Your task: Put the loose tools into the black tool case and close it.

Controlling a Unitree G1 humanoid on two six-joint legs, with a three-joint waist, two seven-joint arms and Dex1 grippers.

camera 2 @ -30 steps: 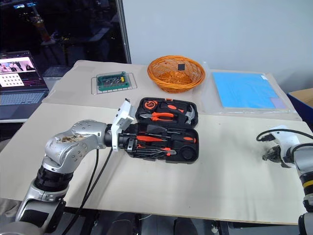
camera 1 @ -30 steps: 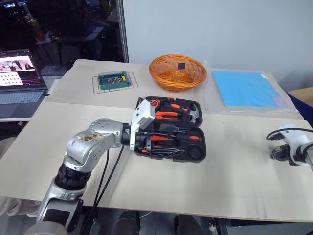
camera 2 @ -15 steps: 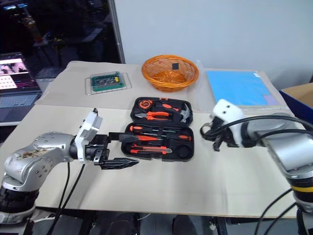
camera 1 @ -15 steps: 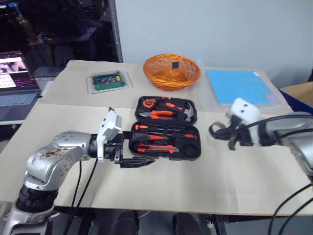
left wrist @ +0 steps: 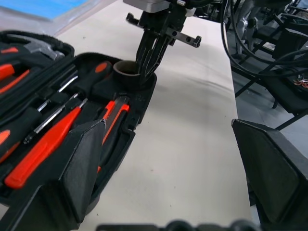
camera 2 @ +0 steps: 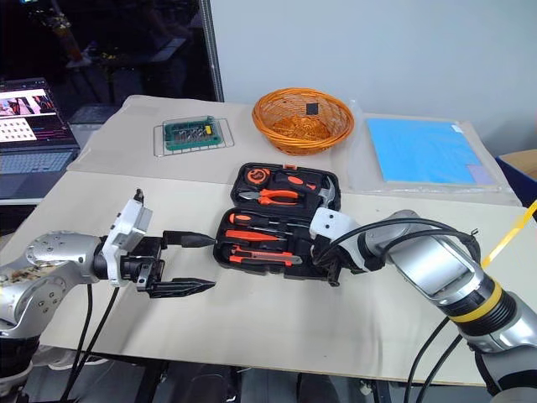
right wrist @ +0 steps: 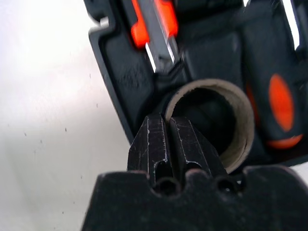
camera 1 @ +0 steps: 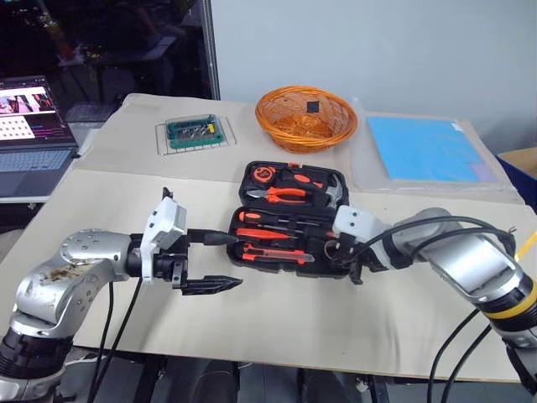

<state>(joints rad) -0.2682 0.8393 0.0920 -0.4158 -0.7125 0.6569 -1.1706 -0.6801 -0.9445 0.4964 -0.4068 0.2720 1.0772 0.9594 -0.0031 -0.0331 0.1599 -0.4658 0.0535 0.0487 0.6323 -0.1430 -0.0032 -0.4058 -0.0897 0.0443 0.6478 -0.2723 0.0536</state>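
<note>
The black tool case (camera 1: 281,269) lies open at mid-table, lid laid back. Orange-handled screwdrivers (camera 1: 268,220) and the utility knife (camera 1: 273,252) rest in its near half. My right gripper (camera 1: 352,267) points down into the case's right front corner, shut on the wall of the grey tape roll (left wrist: 126,72), which sits in the round recess. The right wrist view shows the roll (right wrist: 240,120) just past my closed fingertips (right wrist: 154,139). My left gripper (camera 1: 235,261) hovers open just left of the case with nothing between its fingers.
Pliers (camera 1: 285,193) and a hammer (camera 1: 331,191) lie in the lid half. Behind the case stand an orange basket (camera 1: 306,117), a green box on a wire rack (camera 1: 193,133) and a blue sheet (camera 1: 424,149). A laptop (camera 1: 29,126) sits far left.
My right gripper swept from the table's right side leftward to the case's right front corner. My left gripper drew back leftward off the case and has since held still, open.
</note>
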